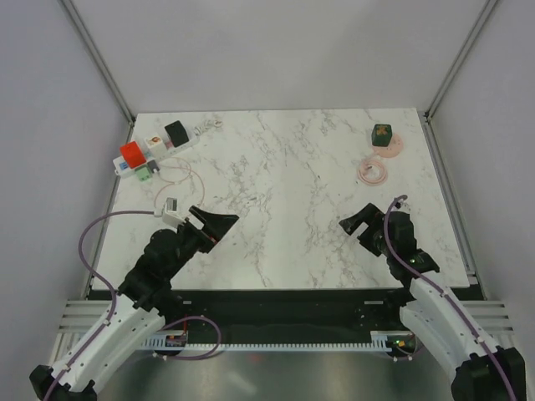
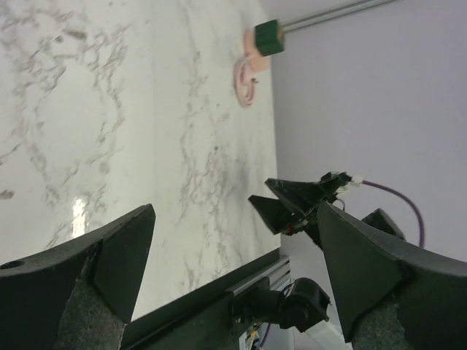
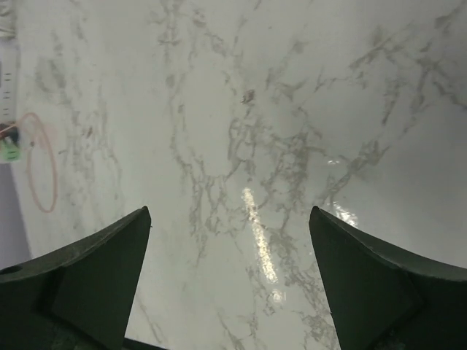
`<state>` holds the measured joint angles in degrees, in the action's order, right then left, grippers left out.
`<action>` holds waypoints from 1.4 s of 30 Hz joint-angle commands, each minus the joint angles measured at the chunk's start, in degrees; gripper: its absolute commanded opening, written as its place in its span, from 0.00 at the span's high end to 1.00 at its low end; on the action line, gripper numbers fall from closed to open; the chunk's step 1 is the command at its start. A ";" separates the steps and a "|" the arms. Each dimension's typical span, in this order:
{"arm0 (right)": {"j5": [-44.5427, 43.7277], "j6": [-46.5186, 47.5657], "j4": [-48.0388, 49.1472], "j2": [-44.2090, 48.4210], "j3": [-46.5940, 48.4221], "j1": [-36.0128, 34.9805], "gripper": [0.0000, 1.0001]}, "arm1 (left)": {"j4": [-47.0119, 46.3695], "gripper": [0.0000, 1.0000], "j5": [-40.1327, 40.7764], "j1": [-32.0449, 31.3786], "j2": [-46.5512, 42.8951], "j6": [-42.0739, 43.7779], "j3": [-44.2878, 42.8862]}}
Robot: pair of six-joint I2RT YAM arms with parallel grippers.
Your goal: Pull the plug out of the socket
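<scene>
Two grippers logged, jaws on both spread wide with nothing between them: left gripper (image 1: 214,219) and right gripper (image 1: 358,219) hover over the marble table (image 1: 292,184), well apart. One socket (image 1: 191,137) lies slantwise at the far left corner. On it we count three block plugs: red plug (image 1: 131,153), white plug (image 1: 153,144) and black plug (image 1: 175,132). Far right: one green cube (image 1: 382,133) on one pink disc (image 1: 391,149), with one pink coil (image 1: 373,170) just beside.

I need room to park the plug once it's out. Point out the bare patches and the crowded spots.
Bare: the wide middle of the table, between the socket far left and the pink coil far right; the near strip between left gripper and right gripper. Crowded: the far-left corner, with socket, plugs and looped cable.
</scene>
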<state>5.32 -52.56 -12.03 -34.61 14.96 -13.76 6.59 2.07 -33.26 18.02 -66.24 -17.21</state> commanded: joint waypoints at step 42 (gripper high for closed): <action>-19.38 26.80 1.67 -84.30 65.54 8.93 0.37 | -4.13 0.07 -37.49 0.03 22.85 6.47 -8.54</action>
<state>-11.33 -26.46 -9.65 -117.23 78.04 -3.77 5.15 -33.39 -33.23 40.88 -61.36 -24.43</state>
